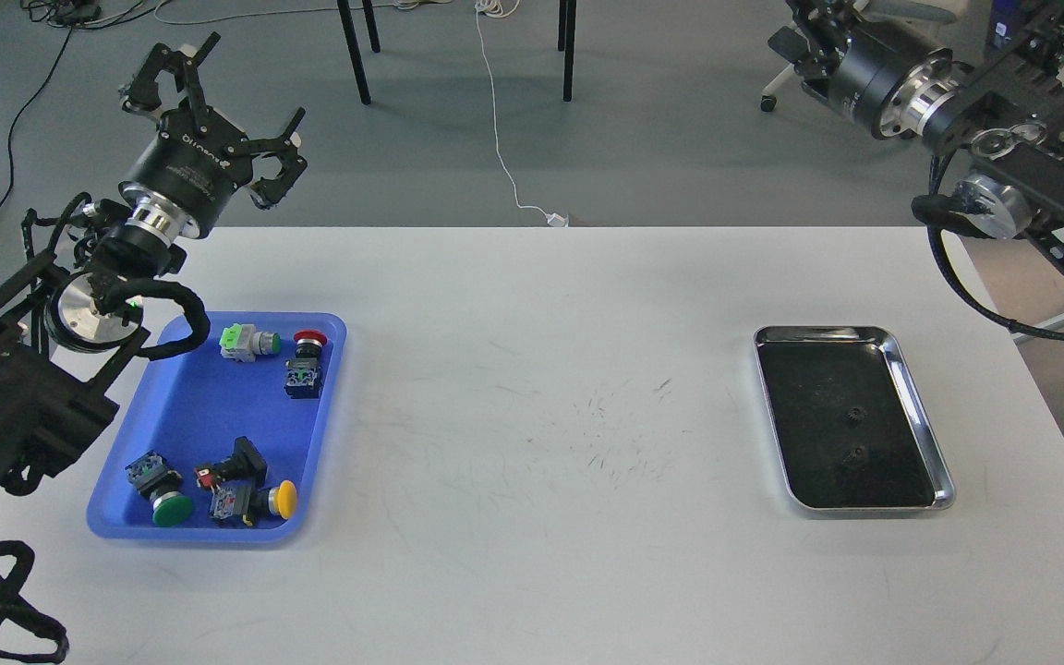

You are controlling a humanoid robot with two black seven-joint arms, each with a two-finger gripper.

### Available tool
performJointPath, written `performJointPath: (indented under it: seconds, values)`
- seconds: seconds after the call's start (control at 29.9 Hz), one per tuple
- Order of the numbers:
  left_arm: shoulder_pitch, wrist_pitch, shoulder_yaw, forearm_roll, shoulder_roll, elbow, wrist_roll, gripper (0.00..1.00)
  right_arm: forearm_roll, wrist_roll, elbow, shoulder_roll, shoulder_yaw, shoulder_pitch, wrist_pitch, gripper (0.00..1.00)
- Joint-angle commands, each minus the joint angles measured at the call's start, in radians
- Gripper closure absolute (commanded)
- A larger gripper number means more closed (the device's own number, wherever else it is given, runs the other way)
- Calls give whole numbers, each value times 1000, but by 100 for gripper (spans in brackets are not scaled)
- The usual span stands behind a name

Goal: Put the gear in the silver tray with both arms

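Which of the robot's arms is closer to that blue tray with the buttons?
Left. Its end effector hangs just beyond the blue tray's far left corner; the right end effector is far across the table.

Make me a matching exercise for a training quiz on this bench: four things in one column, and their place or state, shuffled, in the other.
Things:
1. silver tray
2. blue tray
3. left gripper
4. yellow-capped push button

Places or states:
A. raised above the table's far left corner, fingers spread
B. on the table's right side, empty
C. in the near right corner of the blue tray
D. on the table's left side, holding push buttons

Pairs: 1-B, 2-D, 3-A, 4-C
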Motion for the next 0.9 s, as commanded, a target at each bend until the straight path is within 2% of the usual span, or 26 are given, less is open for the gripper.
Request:
performJointPath:
  seconds: [0.0, 0.3, 0.43, 0.57, 0.87]
  values:
    - [-1, 0, 0, 0, -30, 6, -1, 2, 158, 1, -2, 63, 150, -92, 3, 1]
    - [1, -1, -2, -2, -58, 6, -6, 2, 417, -4, -16, 190, 388, -243, 22, 1]
    - [4, -3, -3, -5, -70, 9, -6, 2, 573, -35, -27, 210, 450, -280, 112, 1]
    - [11, -4, -3, -8, -76, 28, -4, 2, 695, -38, -53, 210, 478, -292, 148, 1]
    - [16, -4, -13, -48, -99, 46, -4, 2, 709, -36, -48, 210, 491, -349, 169, 1]
